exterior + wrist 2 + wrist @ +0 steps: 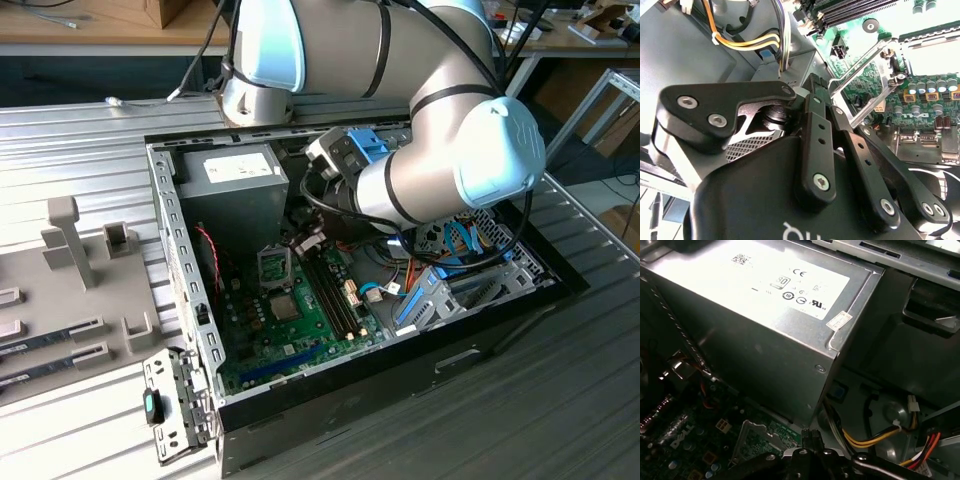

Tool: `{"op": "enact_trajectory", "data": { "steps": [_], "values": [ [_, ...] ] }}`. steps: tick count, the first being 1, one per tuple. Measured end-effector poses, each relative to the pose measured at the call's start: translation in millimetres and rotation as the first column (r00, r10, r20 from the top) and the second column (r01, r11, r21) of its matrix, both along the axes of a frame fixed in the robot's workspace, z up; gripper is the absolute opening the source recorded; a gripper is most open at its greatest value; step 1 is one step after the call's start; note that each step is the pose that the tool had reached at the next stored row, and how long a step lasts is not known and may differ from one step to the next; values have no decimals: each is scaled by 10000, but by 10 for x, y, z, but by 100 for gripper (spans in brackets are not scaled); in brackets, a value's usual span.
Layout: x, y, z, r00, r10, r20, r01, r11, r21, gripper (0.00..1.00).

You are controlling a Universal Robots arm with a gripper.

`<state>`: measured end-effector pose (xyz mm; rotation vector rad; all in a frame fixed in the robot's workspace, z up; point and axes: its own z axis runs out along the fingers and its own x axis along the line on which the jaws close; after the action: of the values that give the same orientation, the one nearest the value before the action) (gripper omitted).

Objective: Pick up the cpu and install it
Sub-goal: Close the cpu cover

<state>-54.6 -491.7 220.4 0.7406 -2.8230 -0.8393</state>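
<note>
The cpu [284, 305] looks like the small silver-grey square lying flat in the socket on the green motherboard [300, 345] inside the open computer case. Just behind it the socket's metal load plate [274, 264] stands raised. My gripper [305, 240] hangs over the board beside the plate, its two black fingers [812, 107] pressed together and nothing visible between them. In the second wrist view the gripper's tips [815, 80] sit right beside the end of the socket's wire lever [860, 62]. In the first wrist view the gripper's tips [810, 434] point down above the board.
The grey power supply [232, 170] stands close behind the gripper, with yellow and orange cables [865, 440] beside it. Black memory slots [335, 290] run next to the socket. A grey metal drive cage [440, 290] with blue parts sits in the case's right end in the exterior view. Grey fixtures [70, 240] stand outside the case.
</note>
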Motion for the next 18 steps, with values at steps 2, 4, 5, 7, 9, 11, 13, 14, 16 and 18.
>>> {"op": "enact_trajectory", "data": {
  "steps": [2,4,5,7,9,11,13,14,16,18],
  "values": [
    [0,-7,1,10000,0,0,0,10000,10,11],
    [0,-10,7,10000,0,-1,0,10000,15,11],
    [0,-11,12,10000,0,0,0,10000,20,11],
    [0,-13,20,10000,0,0,0,10000,27,11],
    [0,-17,23,10000,0,-1,0,10000,35,11],
    [0,-31,23,10000,1,0,-1,10000,61,11],
    [0,-39,27,10000,0,-1,0,10000,65,11],
    [0,-42,31,10000,0,-1,0,10000,68,11],
    [0,-44,40,10000,-1,0,1,10000,76,11],
    [0,-45,45,10000,0,0,0,10000,84,11]
  ]
}}
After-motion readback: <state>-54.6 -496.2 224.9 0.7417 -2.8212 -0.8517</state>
